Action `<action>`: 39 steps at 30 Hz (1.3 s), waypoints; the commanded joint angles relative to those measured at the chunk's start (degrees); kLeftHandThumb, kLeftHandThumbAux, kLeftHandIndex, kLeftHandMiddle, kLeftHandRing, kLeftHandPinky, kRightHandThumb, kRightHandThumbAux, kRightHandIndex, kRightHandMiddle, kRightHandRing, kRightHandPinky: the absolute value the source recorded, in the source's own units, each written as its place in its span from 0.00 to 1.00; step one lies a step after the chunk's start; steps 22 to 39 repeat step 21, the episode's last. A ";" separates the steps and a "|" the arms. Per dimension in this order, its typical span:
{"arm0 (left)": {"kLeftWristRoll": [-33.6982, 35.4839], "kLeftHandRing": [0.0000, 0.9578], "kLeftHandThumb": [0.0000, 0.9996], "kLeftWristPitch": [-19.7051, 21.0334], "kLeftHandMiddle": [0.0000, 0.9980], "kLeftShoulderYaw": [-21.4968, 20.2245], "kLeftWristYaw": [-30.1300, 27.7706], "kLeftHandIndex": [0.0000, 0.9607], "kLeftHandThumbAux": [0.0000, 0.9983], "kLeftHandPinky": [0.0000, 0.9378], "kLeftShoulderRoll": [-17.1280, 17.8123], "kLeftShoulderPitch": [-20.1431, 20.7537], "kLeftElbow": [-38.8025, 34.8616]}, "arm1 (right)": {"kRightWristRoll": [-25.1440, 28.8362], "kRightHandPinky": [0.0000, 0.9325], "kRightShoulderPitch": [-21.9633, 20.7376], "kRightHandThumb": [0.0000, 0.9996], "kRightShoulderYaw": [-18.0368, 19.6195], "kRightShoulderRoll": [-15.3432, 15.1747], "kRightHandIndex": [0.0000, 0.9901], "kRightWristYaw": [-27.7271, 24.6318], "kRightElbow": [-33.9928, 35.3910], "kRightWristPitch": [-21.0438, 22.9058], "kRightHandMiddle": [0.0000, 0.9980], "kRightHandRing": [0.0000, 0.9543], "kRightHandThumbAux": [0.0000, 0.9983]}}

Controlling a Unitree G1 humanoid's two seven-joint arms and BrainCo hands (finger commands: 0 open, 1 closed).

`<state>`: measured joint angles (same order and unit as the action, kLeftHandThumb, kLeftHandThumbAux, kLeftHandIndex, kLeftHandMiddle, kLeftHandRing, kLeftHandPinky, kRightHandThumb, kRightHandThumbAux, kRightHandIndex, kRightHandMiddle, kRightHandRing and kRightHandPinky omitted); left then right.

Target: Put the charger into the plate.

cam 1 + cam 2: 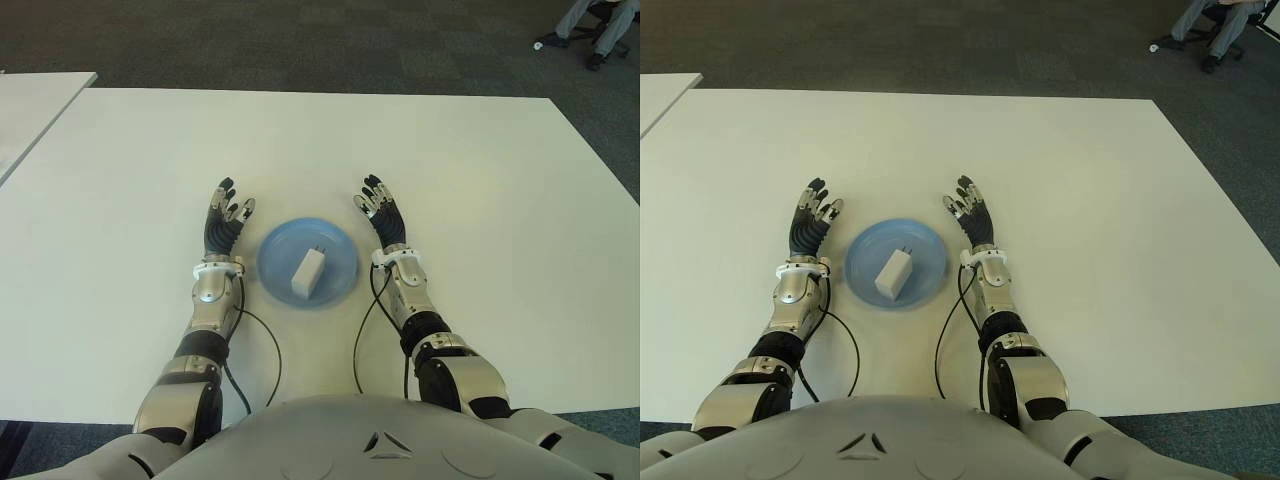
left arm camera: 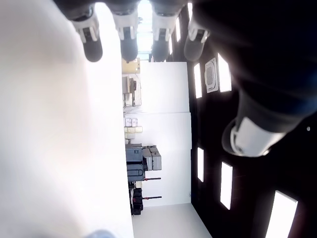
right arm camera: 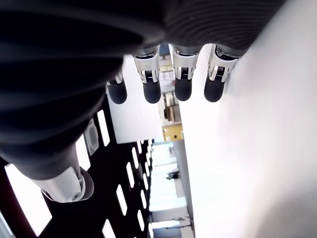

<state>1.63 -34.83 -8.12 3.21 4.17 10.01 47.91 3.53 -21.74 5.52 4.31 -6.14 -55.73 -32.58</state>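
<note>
Fingers spread, both hands [image 1: 226, 222] [image 1: 383, 217] empty | charger [image 1: 308, 271] – unmarked – lies in plate [image 1: 275, 250]

- White charger [image 1: 308, 270], plain, no markings seen.
- Blue plate [image 1: 342, 248], solid colour.
- White table [image 1: 480, 180], unpatterned.
- Dark grey carpet [image 1: 300, 45], faint squares.
- Black-fingered left hand [image 1: 224, 222] and right hand [image 1: 382, 215], silver wrists.

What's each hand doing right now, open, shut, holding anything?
Left hand: open, holding nothing, left of the plate.
Right hand: open, holding nothing, right of the plate.
Charger: lying in the plate.
</note>
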 commanded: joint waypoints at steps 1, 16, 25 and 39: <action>-0.13 0.00 0.00 3.23 0.00 0.15 -0.12 0.00 0.63 0.00 -0.62 -3.82 2.41 | 0.00 0.00 2.36 0.00 0.28 0.12 0.00 0.75 -1.25 0.52 0.00 0.00 0.64; 0.41 0.01 0.00 3.96 0.02 0.15 -2.35 0.00 0.63 0.03 -0.21 -3.52 2.92 | -0.64 0.00 3.41 0.00 -0.16 0.05 0.00 1.86 -0.57 -0.76 0.00 0.00 0.65; 0.28 0.02 0.01 4.21 0.03 0.20 -2.61 0.00 0.63 0.04 -0.07 -3.38 3.29 | -0.98 0.00 3.32 0.00 -0.35 0.12 0.00 2.27 -0.99 -0.73 0.00 0.00 0.64; 0.28 0.02 0.01 4.21 0.03 0.20 -2.61 0.00 0.63 0.04 -0.07 -3.38 3.29 | -0.98 0.00 3.32 0.00 -0.35 0.12 0.00 2.27 -0.99 -0.73 0.00 0.00 0.64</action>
